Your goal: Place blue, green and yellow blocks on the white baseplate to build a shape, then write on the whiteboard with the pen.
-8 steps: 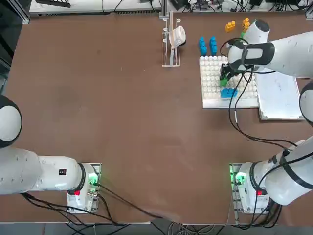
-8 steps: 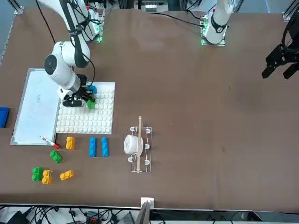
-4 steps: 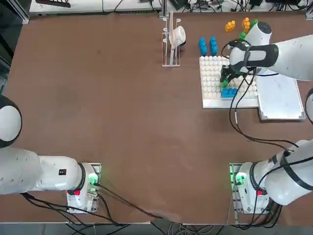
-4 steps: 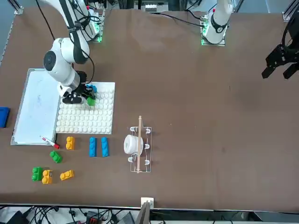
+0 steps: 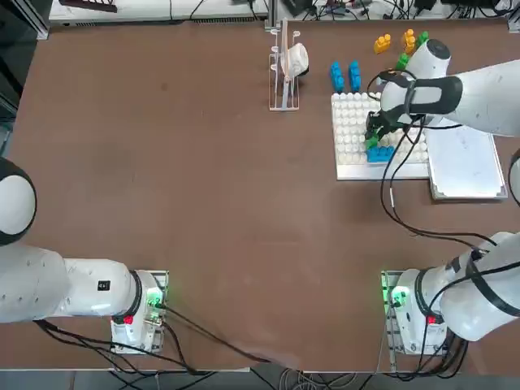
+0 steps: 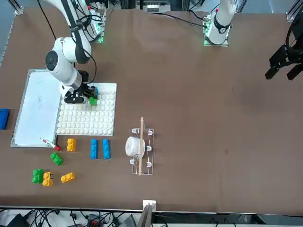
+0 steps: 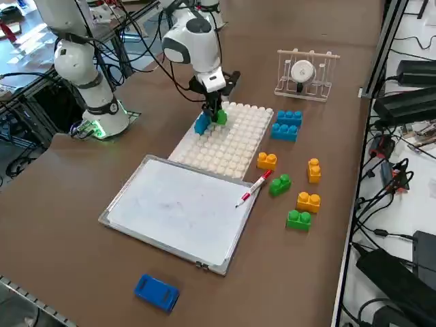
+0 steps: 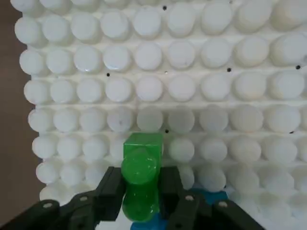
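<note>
Brown counter [image 5: 203, 162] carries your workspace. Your right gripper [image 8: 140, 191] pinches a green block [image 8: 140, 177] over the near middle part of the white baseplate [image 5: 351, 134], just beside a blue block [image 5: 380, 153] already on it. Right of the baseplate lies the whiteboard [image 5: 463, 158]; the pen [image 6: 49, 143] rests at its far edge.

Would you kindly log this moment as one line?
right gripper: shut on green block | over white baseplate beside blue block | pen: untouched on whiteboard
</note>
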